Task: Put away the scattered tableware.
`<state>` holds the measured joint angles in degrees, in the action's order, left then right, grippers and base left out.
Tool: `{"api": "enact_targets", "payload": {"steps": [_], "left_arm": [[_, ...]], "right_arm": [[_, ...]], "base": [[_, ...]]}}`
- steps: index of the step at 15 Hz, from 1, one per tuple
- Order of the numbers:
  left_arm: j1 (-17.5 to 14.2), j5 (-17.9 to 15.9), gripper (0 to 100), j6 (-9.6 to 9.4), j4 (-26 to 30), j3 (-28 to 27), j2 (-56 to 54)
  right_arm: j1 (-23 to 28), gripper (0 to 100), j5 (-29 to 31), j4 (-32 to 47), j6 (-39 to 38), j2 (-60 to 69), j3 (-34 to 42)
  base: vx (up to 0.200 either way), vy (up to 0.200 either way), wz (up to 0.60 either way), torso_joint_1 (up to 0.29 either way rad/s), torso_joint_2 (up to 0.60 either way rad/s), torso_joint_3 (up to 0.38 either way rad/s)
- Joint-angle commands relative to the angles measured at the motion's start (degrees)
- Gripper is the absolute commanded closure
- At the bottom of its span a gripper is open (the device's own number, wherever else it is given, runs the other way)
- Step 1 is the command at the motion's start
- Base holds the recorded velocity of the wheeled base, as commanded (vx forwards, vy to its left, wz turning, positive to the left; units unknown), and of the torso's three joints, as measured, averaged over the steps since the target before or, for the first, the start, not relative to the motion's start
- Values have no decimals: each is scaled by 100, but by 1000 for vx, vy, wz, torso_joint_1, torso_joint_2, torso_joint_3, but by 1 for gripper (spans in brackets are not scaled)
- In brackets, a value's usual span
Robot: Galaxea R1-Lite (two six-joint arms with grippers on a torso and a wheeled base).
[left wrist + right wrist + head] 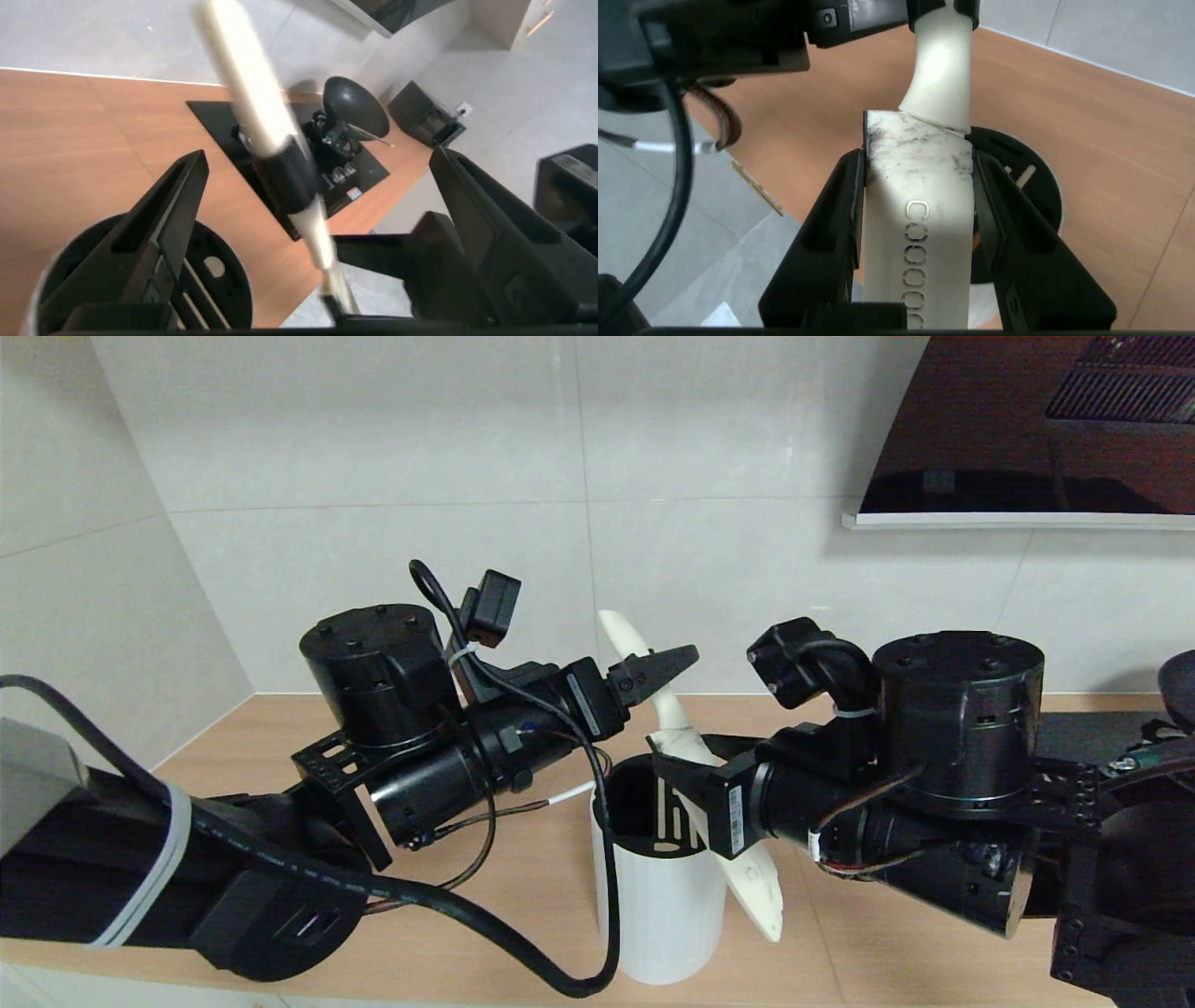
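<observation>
Tool: a long white kitchen tool point(674, 726) is up in the air over the cup, held at a slant. Its thin round handle points up and to the far left. Its wide flat end points down to the near right, past the right side of the cup.
Cup: a white cup point(658, 905) with a black slotted top stands near the front edge of the wooden table point(243, 747). The tool is not inside it.
Right gripper: the right gripper point(686, 751) comes in from the right, just over the cup's rim. Its jaws are squeezed tight on the flat, scuffed middle part of the tool, one finger point(842, 201) on each side.
Left gripper: the left gripper point(667, 686) comes in from the left and sits higher up by the handle. Its jaws are spread wide. The handle runs through the gap between them, and in the left wrist view the fingers point(177, 201) are clear of it.
Tool and jaws: the right jaws hold the wide part low down, and the left jaws sit around the thin part above them.
Far right: a black stove top point(280, 149) with a dark pan point(353, 101) is on the table.
</observation>
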<state>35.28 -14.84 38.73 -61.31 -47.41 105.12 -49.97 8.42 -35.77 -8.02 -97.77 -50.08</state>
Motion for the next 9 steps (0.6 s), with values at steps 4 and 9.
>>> {"api": "enact_targets", "payload": {"steps": [4, 9], "left_arm": [[23, 7, 0, 3, -4, -5, 35], [58, -37, 100, 3, -4, -5, 61]], "right_arm": [[-4, 100, -7, -9, -6, -23, 16], [-83, 100, -7, -27, -6, -14, 51]], "base": [[0, 0, 0, 0, 0, 0], [0, 0, 0, 0, 0, 0]]}}
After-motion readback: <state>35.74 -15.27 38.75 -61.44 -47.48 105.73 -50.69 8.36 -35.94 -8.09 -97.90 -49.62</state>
